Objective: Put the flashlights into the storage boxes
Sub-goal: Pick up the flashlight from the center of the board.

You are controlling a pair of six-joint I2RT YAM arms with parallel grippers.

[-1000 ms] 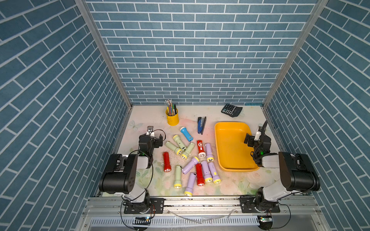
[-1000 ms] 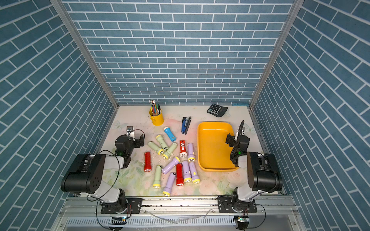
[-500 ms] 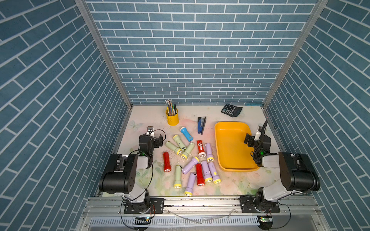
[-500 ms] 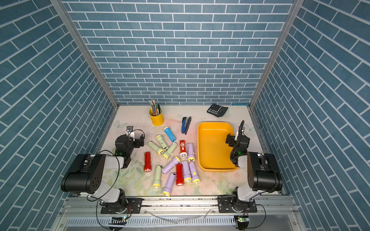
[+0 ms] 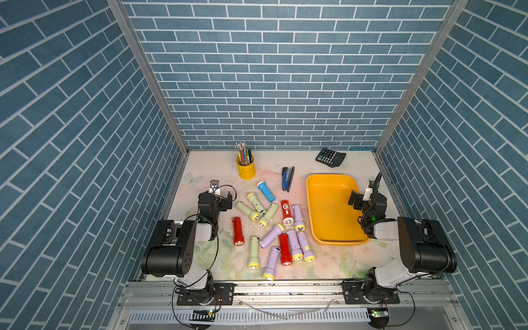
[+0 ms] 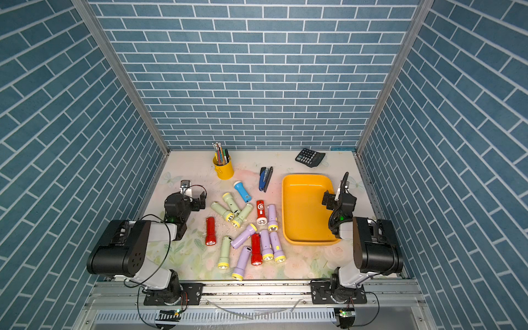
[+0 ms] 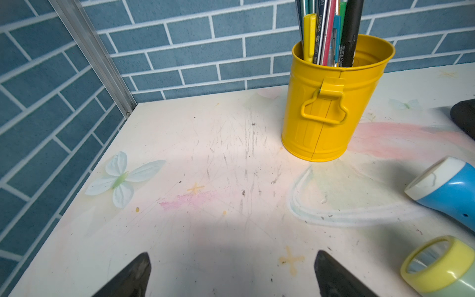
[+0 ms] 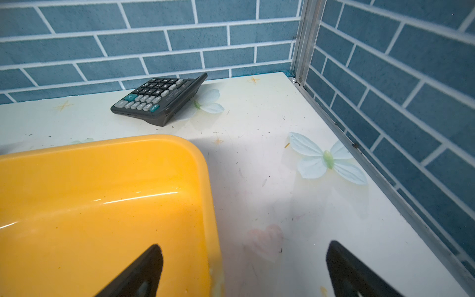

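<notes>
your flashlights (image 5: 286, 212) all lie on bench (image 5: 213, 168) outside tray (image 5: 328, 211); pen cup (image 5: 246, 171) holds pens (image 5: 243, 150); l tool (image 7: 231, 257) & r tool (image 8: 244, 245) wide open, holding nothing.

Gaping hand (image 8: 244, 245) straddles orange tray (image 8: 102, 205) rim near calculator (image 8: 159, 100).

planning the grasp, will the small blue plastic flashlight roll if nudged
Likely yes: the small blue plastic flashlight lies on its round side, so a sideways push may roll it. Its glossy hard shell looks slippery, stiff and probably light.
</notes>
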